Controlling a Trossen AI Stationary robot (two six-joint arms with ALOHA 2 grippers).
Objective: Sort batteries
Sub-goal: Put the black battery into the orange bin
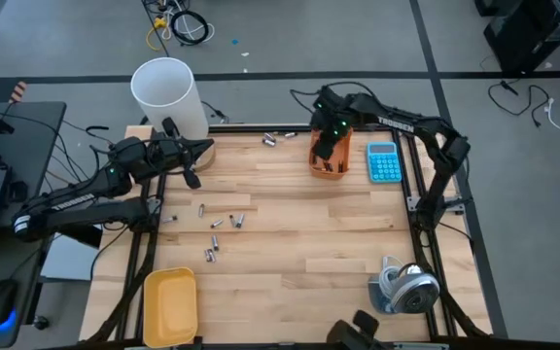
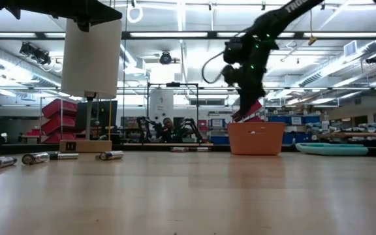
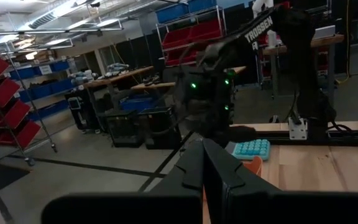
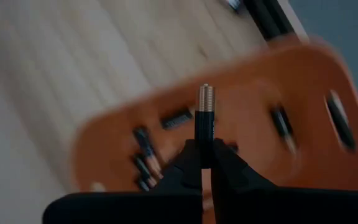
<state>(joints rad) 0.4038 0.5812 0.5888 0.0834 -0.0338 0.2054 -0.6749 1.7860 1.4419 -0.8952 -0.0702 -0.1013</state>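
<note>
While right gripper (image 4: 205,163) pinches battery (image 4: 205,121) by tip above orange bin (image 4: 260,81), slip risks miss; left gripper (image 3: 202,177) clenched, empty.

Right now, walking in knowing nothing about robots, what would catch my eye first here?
Probably the right gripper at the table's far side, pinching one battery upright above the orange bin, which already holds several dark cells. Next, the tall white cup at the far left corner beside the left gripper, and the loose batteries scattered on the wooden table.
</note>
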